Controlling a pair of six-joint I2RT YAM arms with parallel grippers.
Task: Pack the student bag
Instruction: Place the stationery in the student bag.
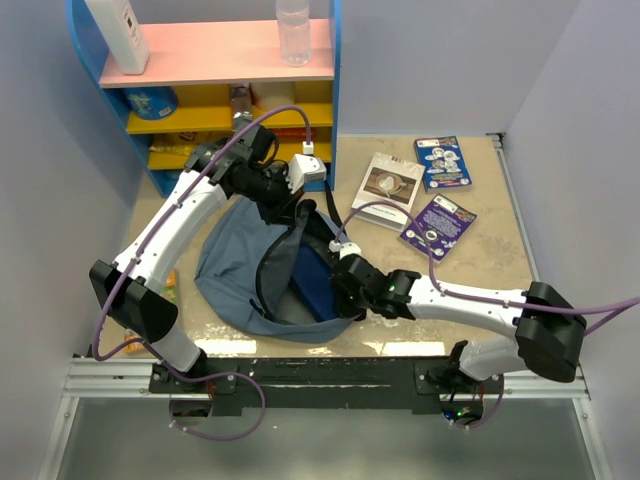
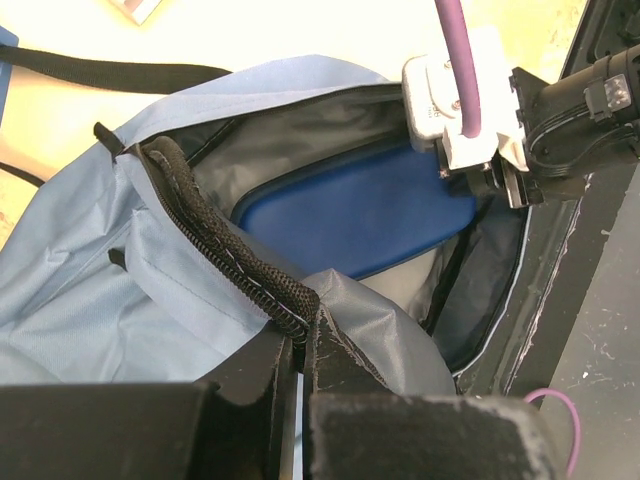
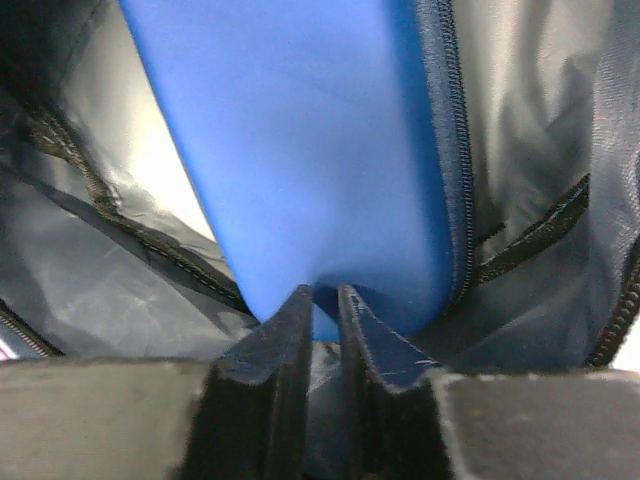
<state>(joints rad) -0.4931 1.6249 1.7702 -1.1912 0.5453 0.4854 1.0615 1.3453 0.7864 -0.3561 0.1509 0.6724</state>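
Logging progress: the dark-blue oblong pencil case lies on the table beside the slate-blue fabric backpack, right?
No. The dark-blue oblong pencil case lies inside the open slate-blue fabric backpack, not beside it; the left wrist view shows it.

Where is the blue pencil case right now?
The pencil case lies inside the open student bag, near-middle of the table in the top view, with the right gripper's fingers at its end.

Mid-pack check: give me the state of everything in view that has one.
Slate-blue fabric backpack: unzipped, mouth held open.
Dark-blue oblong pencil case: inside the backpack.
Left tool: shut on backpack's zipper edge.
Right tool: closed on pencil case's end.
Three paperback books: closed, flat on table.
Clear plastic bottle: upright on pink shelf.
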